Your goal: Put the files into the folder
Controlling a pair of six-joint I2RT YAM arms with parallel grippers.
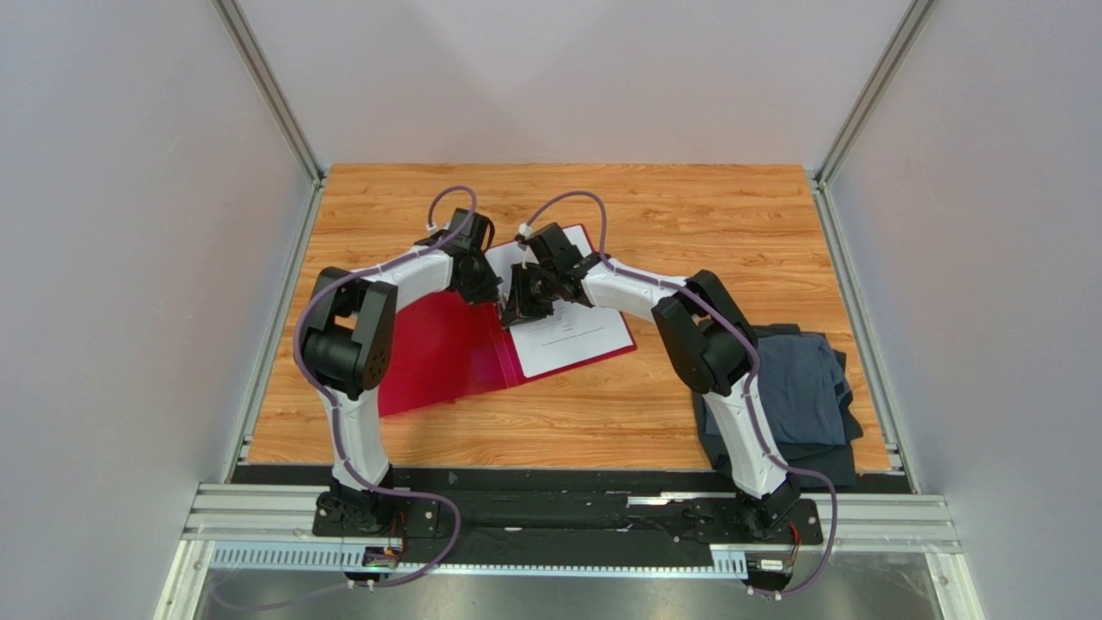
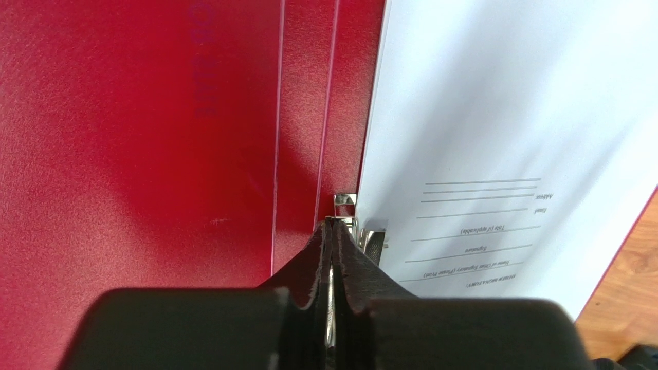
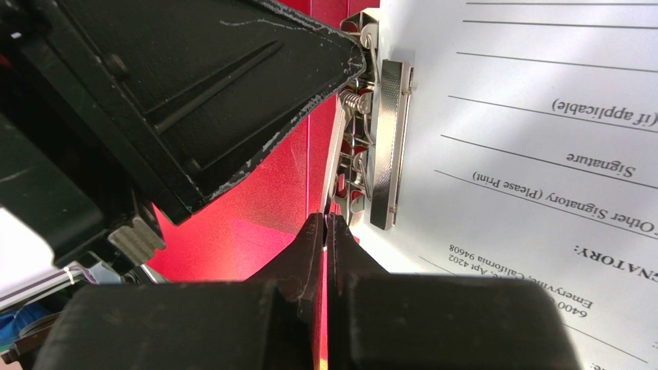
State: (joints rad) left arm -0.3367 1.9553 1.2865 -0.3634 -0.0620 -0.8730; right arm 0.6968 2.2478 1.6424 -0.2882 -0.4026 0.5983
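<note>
The top sheet of the files (image 1: pixel 576 330) carries small black print, upside down to both wrist cameras. Readable words are "Signature", "(if applicable)", "(Please Print)", "Other Signatory:" and an address ending "California 94608", with ruled lines between them. A faint purple mark shows through the red cover in the left wrist view, too blurred to read. There is one red folder (image 1: pixel 440 349), lying open on the wooden worktop (image 1: pixel 699 220). There is also one metal clip (image 3: pixel 386 146) beside the spine and one dark grey-blue folded cloth (image 1: pixel 802 375) at the right edge. Only one white face shows, so I cannot tell whether a second sheet lies under it. The files rest on the folder's right half, their inner edge under the clip. The left pincer (image 2: pixel 333 225) has its fingers pressed together, tips touching the clip's far end; whether metal is caught between them I cannot tell. The right pincer (image 3: pixel 325 223) is closed too, its tips at the clip's near end, just beside the paper's edge.
</note>
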